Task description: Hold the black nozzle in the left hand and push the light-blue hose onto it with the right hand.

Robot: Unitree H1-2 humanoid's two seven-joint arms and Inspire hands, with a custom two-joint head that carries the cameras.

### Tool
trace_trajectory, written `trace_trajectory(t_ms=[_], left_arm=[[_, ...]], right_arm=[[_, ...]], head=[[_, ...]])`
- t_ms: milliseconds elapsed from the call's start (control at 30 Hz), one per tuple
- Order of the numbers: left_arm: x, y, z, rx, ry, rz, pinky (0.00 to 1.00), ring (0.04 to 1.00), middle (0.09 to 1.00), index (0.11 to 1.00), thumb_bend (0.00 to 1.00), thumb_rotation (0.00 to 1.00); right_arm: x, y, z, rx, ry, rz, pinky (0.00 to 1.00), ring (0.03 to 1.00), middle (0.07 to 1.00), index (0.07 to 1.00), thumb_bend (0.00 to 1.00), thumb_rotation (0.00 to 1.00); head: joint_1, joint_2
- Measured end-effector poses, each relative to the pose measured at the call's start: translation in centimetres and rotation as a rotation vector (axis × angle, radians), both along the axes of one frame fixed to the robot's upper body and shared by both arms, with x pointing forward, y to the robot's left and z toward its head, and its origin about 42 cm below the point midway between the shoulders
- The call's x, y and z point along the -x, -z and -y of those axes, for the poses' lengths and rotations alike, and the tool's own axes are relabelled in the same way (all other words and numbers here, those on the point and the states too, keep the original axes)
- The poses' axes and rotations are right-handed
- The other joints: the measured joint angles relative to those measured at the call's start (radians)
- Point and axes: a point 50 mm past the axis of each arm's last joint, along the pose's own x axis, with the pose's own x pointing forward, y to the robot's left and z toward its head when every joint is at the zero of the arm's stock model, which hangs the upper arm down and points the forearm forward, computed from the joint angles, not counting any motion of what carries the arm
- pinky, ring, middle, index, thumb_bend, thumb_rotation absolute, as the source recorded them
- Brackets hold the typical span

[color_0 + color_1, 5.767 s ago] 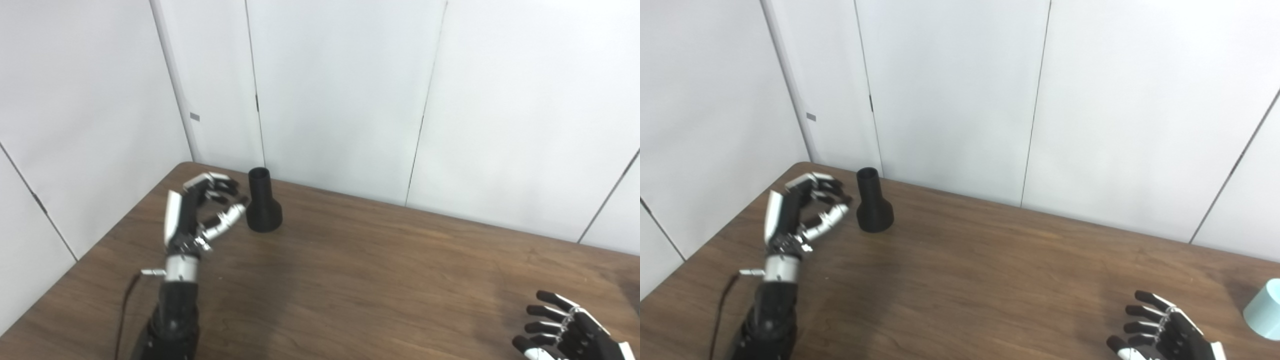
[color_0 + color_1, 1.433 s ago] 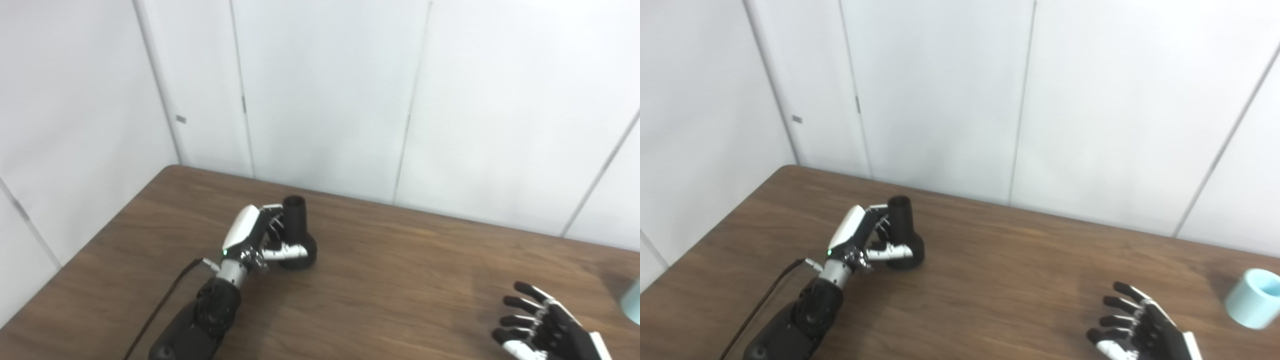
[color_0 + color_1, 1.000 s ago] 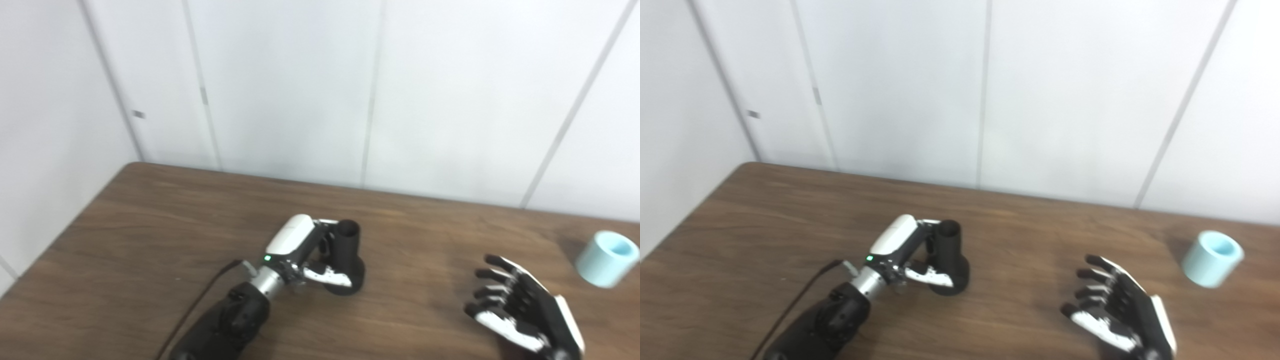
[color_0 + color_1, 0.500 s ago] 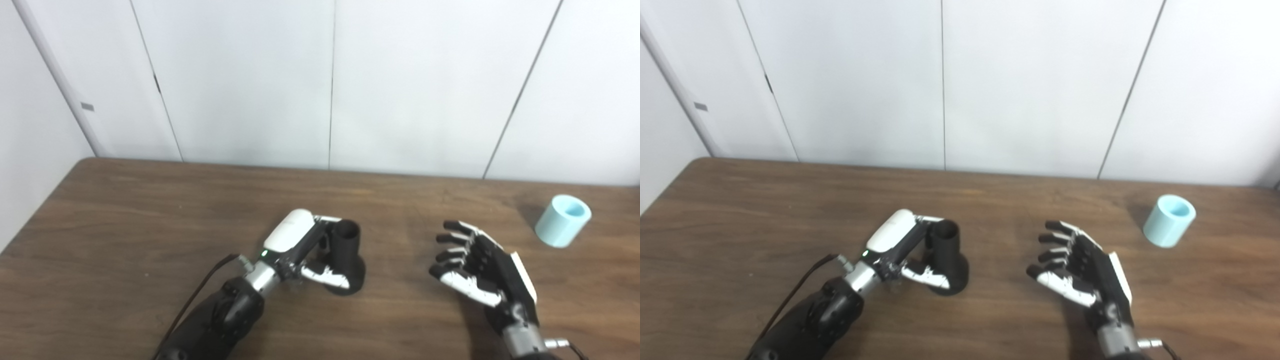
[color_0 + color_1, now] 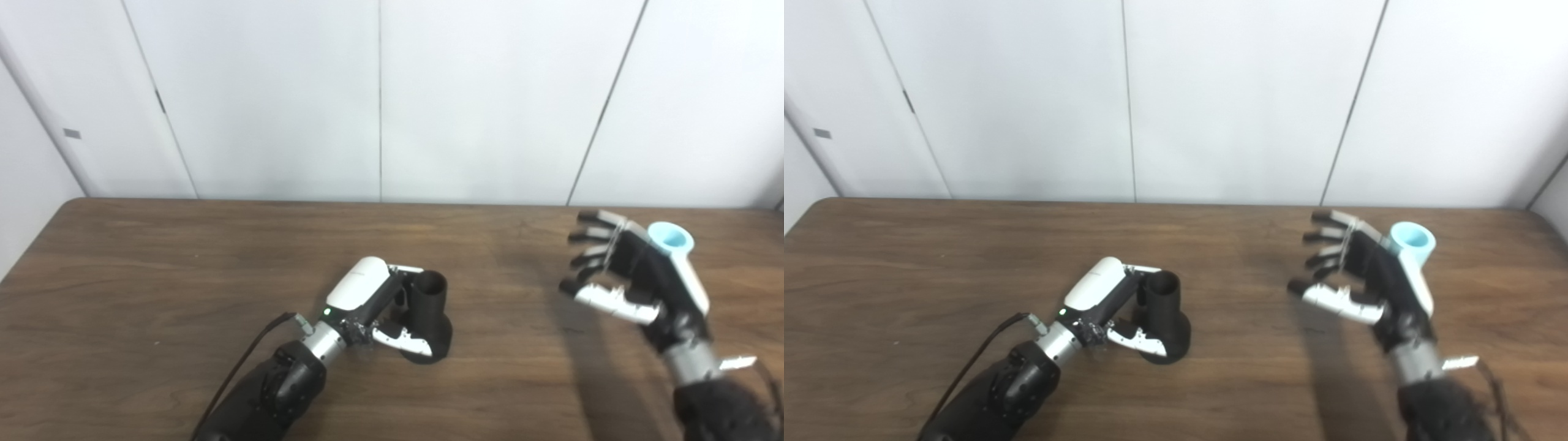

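Note:
The black nozzle stands upright on the brown table, narrow neck up and wide base down. My left hand is shut on the black nozzle, with its fingers around the neck and its thumb across the base. The light-blue hose, a short open cylinder, stands at the far right of the table. My right hand is open with fingers spread, raised above the table in front of the hose and hiding most of it. It also shows in the right eye view.
White wall panels rise right behind the table's far edge. A black cable runs along my left forearm.
The camera has panned right. My right hand has lifted and moved away from me to the right, up to the light-blue hose. My left hand keeps its hold on the nozzle.

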Motion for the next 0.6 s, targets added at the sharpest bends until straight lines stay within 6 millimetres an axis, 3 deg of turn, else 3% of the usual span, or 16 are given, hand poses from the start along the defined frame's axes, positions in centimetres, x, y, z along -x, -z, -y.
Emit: trace_trajectory(t_ms=[100,167,300,467,600], left_arm=[[0.1,0.0,0.1,-0.007,0.013,-0.008,0.38,0.421,0.485,0.504,0.50,0.00],[0.2,-0.1,0.2,-0.006,0.022,-0.011,0.38,0.421,0.483,0.505,0.50,0.00],[0.4,-0.1,-0.2,-0.006,0.023,-0.014,0.37,0.414,0.490,0.511,0.50,0.00],[0.4,0.0,-0.9,-0.004,0.018,-0.022,0.37,0.425,0.501,0.506,0.50,0.00],[0.3,0.2,-1.9,-0.020,0.019,-0.028,0.39,0.426,0.500,0.498,0.50,0.00]], right_arm=[[-0.5,-3.6,0.1,0.081,0.035,0.074,0.43,0.537,0.641,0.697,0.77,0.14],[-0.7,-5.3,0.4,0.145,0.070,0.105,0.47,0.553,0.652,0.693,0.77,0.11],[-1.0,-6.5,1.2,0.256,0.179,0.086,0.56,0.673,0.727,0.716,0.80,0.14],[-1.4,-8.0,3.5,0.480,0.325,0.060,0.69,0.782,0.813,0.769,0.83,0.20],[-2.7,-9.6,5.8,0.531,0.408,0.033,0.74,0.856,0.884,0.820,0.84,0.20]], head=[[-0.130,-0.031],[-0.141,-0.034],[-0.268,-0.081],[-0.325,-0.106],[-0.348,-0.117]])
